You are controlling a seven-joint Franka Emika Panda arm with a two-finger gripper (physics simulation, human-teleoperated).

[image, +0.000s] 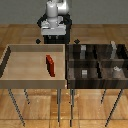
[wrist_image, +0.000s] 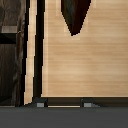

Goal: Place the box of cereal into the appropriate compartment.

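The Franka Panda arm (image: pixel 54 11) is built of rounded, glossy white link shells with light grey shading at the joints. Its upper segments form bulbous, cylinder-like housings, one beside the other. Beneath them sits a black block-shaped base (image: pixel 52 34), from which dark fittings project to either side. A pale grey collar separates the white shells from the black section. In the wrist view, the hand (wrist_image: pixel 64 104) appears as a flat dark grey body along the frame's edge, bearing two small light grey fingertips (wrist_image: pixel 40 104). Cables, screws and markings cannot be made out.
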